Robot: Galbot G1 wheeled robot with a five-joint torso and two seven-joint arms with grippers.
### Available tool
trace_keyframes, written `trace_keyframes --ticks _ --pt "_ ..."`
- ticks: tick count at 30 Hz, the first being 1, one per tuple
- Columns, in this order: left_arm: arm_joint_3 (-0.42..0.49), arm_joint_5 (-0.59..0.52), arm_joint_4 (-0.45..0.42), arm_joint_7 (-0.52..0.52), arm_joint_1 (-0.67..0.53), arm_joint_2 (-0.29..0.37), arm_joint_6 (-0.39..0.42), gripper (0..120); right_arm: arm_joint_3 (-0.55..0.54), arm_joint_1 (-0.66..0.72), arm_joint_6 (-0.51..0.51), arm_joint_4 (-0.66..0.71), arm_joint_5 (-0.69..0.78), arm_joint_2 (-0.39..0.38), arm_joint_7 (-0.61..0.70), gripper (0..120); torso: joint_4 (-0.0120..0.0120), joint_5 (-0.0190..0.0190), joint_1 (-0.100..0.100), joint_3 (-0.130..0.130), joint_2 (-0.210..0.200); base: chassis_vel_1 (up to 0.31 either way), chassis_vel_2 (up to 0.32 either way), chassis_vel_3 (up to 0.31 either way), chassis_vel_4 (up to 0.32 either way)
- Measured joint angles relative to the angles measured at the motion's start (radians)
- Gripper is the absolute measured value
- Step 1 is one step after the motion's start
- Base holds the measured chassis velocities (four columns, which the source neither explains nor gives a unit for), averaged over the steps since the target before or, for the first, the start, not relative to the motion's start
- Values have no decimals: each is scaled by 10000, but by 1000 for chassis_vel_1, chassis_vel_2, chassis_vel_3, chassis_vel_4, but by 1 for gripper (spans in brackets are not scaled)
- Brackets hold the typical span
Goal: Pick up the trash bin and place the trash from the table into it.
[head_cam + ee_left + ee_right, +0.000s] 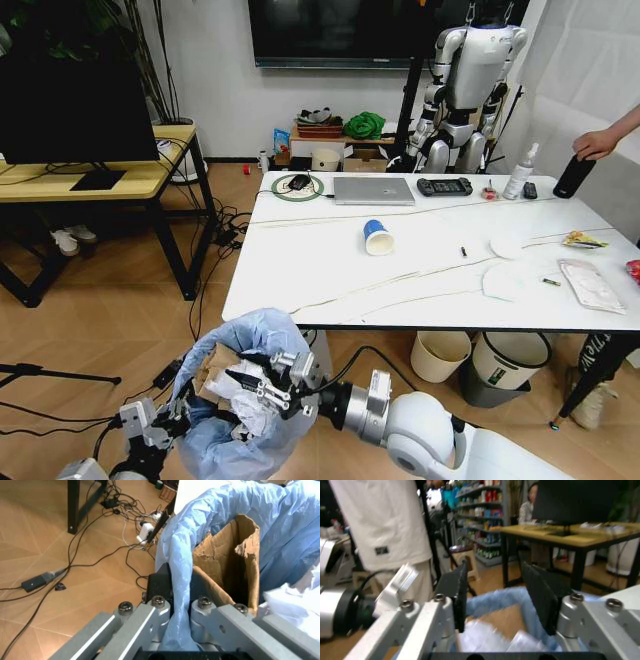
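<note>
The trash bin point(250, 345), lined with a puffy light-blue bag, hangs low in front of the table point(300, 280). My left gripper point(165, 420) is shut on its rim point(175, 592). A crushed brown carton point(227, 562) and white tissues point(295, 600) lie inside. My right gripper point(262, 385) hovers open over the bin's mouth point(492, 600), its dark pads point(457, 588) wide apart with nothing between them. On the table lie a blue-white cup point(378, 237), round paper lids point(502, 282), a flat wrapper point(590, 285), a yellow wrapper point(583, 240) and a red can point(634, 268) at the edge.
A laptop point(373, 190), game controller point(445, 186) and spray bottle point(518, 172) line the table's far side; a person's hand holds a black bottle point(575, 175). A cream bucket point(440, 355) and white-grey bin point(510, 365) stand under the table. A yellow desk point(90, 178) is at left, with cables point(225, 235) on the floor.
</note>
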Motion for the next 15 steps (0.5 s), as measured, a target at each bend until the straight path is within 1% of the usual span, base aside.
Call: trace_keyframes --ticks 1,3,5,6,7,8,10,12,13,14,15 --pt "-1 11 14 0 -4 0 0 0 239 51 -70 23 97 85 128 48 0 0 0 0 0 0 0 0 0" --pt "-2 14 20 0 -5 -1 0 0 351 80 -129 24 137 130 182 50 0 -1 0 0 0 0 0 0 0" --pt "-10 35 37 0 -7 -8 0 0 1036 310 -535 -95 417 435 645 59 1 -1 0 0 0 0 0 0 0" --pt "-17 45 42 0 -7 -12 0 0 1383 450 -829 -272 473 608 987 67 1 0 0 0 0 0 0 0 0" --pt "-23 50 44 0 -5 -21 -1 0 1660 574 -1040 -484 477 748 1333 70 1 -2 0 0 0 0 0 0 0" --pt "-23 50 44 0 -5 -21 -1 0 1660 574 -1040 -484 477 748 1333 70 1 -2 0 0 0 0 0 0 0" --pt "-26 57 44 3 0 -32 -6 0 2092 801 -1449 -990 343 986 1959 78 1 0 0 0 0 0 0 0 0" --pt "-29 67 43 6 10 -39 -13 0 2671 1113 -2071 -1814 204 1337 2601 88 0 -1 1 1 0 0 0 0 0" --pt "-31 70 37 9 15 -39 -16 0 2909 1238 -2378 -2185 227 1526 2834 91 0 0 0 2 0 0 0 0 0" --pt "-31 70 37 9 15 -39 -16 0 2909 1238 -2378 -2185 227 1526 2834 91 0 0 0 2 0 0 0 0 0" --pt "-41 70 29 11 23 -37 -18 0 3081 1344 -2633 -2509 250 1677 3024 94 0 -1 1 2 0 0 0 0 0"
